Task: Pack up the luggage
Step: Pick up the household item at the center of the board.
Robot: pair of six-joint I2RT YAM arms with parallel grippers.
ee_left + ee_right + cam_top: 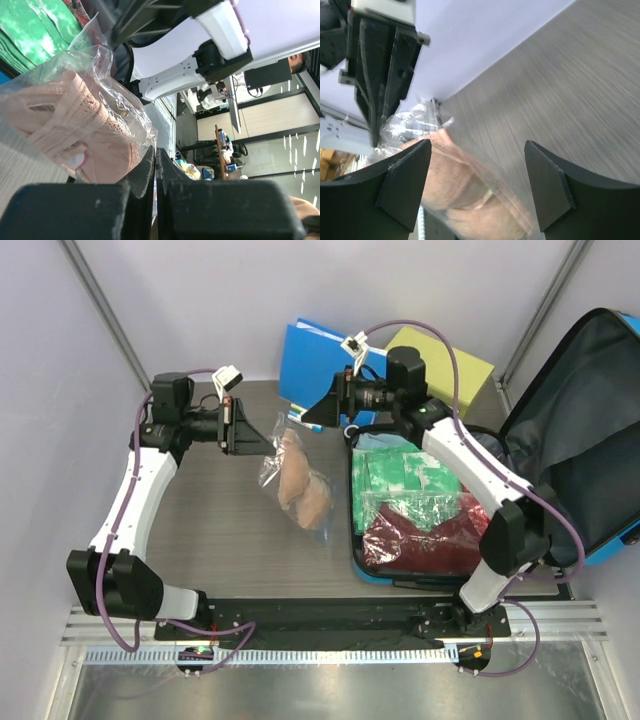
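Observation:
The luggage (590, 430) lies open at the right, its grey-lined lid raised. Its lower half holds a green bagged garment (405, 478) and a dark red one (425, 535). A clear plastic bag with a pink garment (302, 488) hangs over the table, left of the suitcase. My left gripper (266, 440) is shut on the bag's upper edge; the left wrist view shows the jaws (156, 154) pinching thin plastic, with the pink garment (75, 125) just beyond. My right gripper (303, 417) is open by the bag's top, and in its wrist view (477, 150) the bag (465, 195) lies between its fingers.
A flat blue folder (318, 355) and a yellow-green box (447, 362) stand at the back of the table. The grey wood tabletop (220, 530) stretches to the left of the bag. Walls close in on both sides.

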